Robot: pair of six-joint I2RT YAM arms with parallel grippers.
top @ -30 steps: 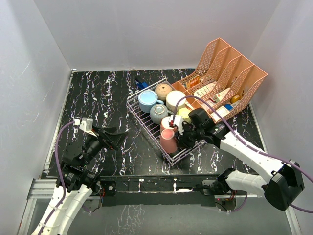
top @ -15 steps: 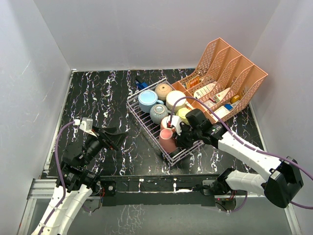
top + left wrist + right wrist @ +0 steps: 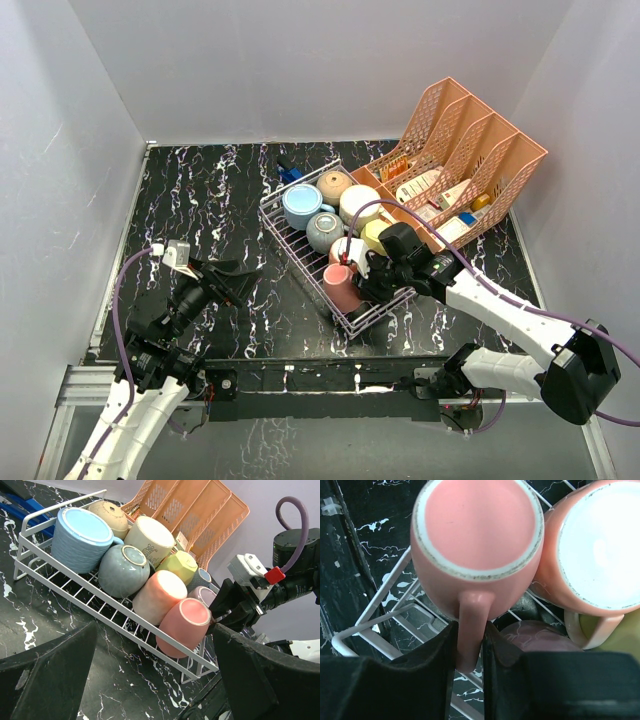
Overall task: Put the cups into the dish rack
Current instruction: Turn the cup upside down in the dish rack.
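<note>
Cups fill the rack point(image 3: 297, 258) in the top view, and the pink cup point(image 3: 343, 289) lies at its near end, with the right gripper point(image 3: 368, 279) on it from the right side. The left gripper point(image 3: 236, 276) hangs over the table, well apart from the rack, and holds nothing. The organiser point(image 3: 470, 130) behind the rack holds small packets and bottles. In the left wrist view, the left fingers stand wide open at both lower corners. You can count nine cups in the rack: blue point(image 3: 80, 537), tan point(image 3: 107, 515), cream point(image 3: 150, 537), grey-blue point(image 3: 122, 570), yellow point(image 3: 182, 565), a small grey-blue one behind it, pale pink point(image 3: 157, 595), mauve point(image 3: 205, 596) and the pink cup, which seems to rest on the wires at the near rim, base up and tilted. In the right wrist view, the right fingers are closed on the handle of the pink cup, and the pale pink cup touches it on the right. Release, I think, only when the wires carry the cup. Then draw straight back along the handle, so you do not hook it or push the neighbours.
</note>
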